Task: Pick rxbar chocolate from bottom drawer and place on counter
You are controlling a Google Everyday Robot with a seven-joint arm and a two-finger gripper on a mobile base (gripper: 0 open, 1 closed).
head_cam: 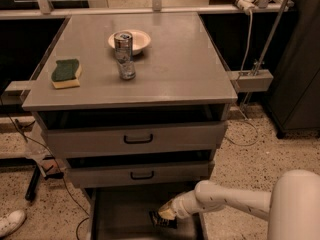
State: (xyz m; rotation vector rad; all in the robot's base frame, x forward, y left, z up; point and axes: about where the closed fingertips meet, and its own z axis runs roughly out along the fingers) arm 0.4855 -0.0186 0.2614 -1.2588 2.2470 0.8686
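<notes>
While holding a white arm (pixel 235 201) out low from the right, above the speckled floor, raising the gripper (pixel 167 212) inside the pulled-out bottom drawer (pixel 120 214). Touching the rxbar chocolate (pixel 161 220) with the pale tip (clamped on the bar or merely pressing against it, impossible to tell). Showing that dark bar low in the drawer, right of the middle, partly covered by the tip. Showing, above, two shallower drawers (pixel 135 139) with black handles, both standing slightly open. Carrying on the counter (pixel 175 69), well apart from the bar, a green-and-yellow sponge (pixel 66 73) near the left edge and a can (pixel 123 43) at the left rim of a pale bowl (pixel 139 40) toward the back. Catching a white shoe (pixel 10 223) at the lower left.
</notes>
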